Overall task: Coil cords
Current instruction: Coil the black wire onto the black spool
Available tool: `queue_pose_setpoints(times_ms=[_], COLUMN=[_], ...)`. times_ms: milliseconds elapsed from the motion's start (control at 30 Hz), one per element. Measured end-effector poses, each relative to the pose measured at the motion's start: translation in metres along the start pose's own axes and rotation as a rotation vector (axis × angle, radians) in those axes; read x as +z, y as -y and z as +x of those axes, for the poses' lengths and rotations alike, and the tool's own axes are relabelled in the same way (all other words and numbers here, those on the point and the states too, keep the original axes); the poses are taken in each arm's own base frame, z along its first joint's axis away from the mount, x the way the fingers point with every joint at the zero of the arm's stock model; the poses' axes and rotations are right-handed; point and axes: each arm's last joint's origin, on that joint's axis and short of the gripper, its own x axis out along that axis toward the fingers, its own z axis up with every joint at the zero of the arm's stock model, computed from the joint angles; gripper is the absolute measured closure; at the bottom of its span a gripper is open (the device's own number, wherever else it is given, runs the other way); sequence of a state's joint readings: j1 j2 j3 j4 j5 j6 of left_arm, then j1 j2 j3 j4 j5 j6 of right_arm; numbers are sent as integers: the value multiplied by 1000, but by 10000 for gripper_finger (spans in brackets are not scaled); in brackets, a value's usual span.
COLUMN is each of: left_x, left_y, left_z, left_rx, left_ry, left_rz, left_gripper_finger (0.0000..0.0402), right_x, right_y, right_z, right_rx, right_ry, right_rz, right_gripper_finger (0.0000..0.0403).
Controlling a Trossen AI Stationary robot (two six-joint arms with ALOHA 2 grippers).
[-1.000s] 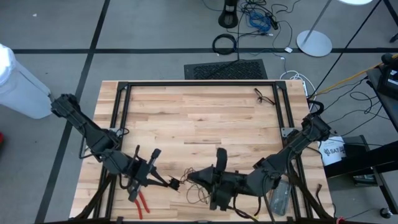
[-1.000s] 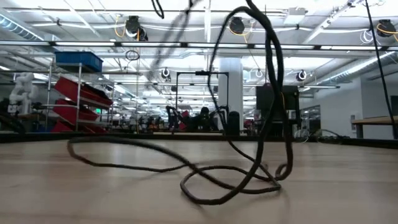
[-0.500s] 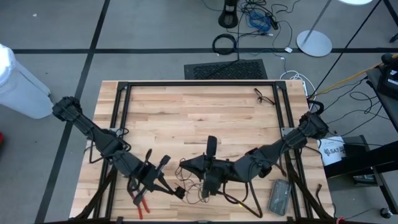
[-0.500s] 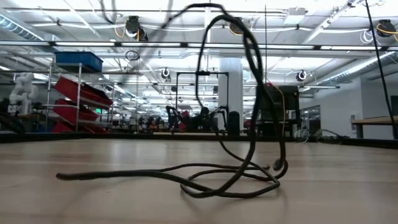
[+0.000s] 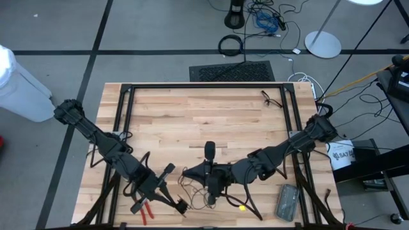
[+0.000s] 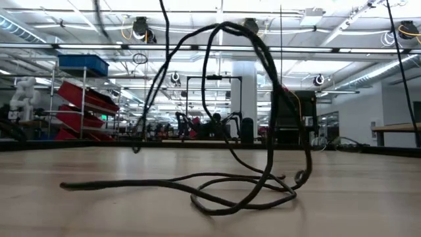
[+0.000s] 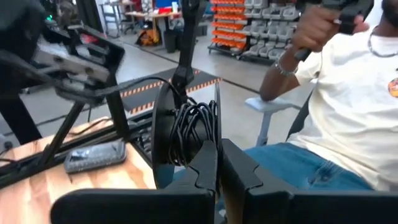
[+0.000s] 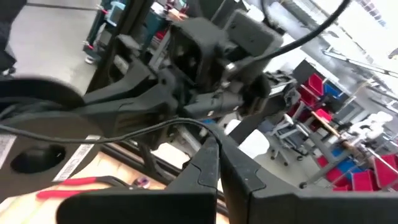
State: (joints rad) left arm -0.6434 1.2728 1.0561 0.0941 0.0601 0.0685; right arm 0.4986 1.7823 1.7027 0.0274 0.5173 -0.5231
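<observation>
1. The left gripper (image 7: 217, 163) has its jaws closed together; a spool (image 7: 186, 134) wound with black cord sits right at their tips, apparently gripped by its rim so it can act as the winding core.
2. The right gripper (image 8: 217, 163) also has its jaws pressed shut, with a thin strand of the cord (image 8: 124, 134) crossing just ahead of the tips. Whether the strand is actually pinched I cannot tell.
3. Seen from above, the two grippers face each other near the front edge of the surface (image 5: 204, 121), left gripper (image 5: 167, 199) low, right gripper (image 5: 192, 172) near the middle.
4. The cord (image 5: 201, 191) lies in loose loops between and just beside them, likely kept slack for feeding.
5. From table height, the cord (image 6: 243, 194) rests partly on the surface and rises in a tall loop toward the arms.
6. Red pliers (image 5: 146, 211) lie beside the left arm.
</observation>
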Motion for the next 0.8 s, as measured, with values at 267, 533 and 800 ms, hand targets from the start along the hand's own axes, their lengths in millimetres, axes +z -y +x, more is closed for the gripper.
queue_pose_setpoints(times_ms=[267,533,800], left_x=[3,2,3], left_y=[1,3,3], left_z=[2,10,11], left_rx=[-7,-103,-111], left_ry=[39,85,100], left_rz=[28,34,36], left_gripper_finger=[393,393,393], right_x=[-10,-16,-23], right_y=[-9,-2,6], right_z=[11,17,22], right_rx=[53,55,68], right_ry=[-8,-10,-32], right_rz=[19,36,82], right_gripper_finger=[403,403,403])
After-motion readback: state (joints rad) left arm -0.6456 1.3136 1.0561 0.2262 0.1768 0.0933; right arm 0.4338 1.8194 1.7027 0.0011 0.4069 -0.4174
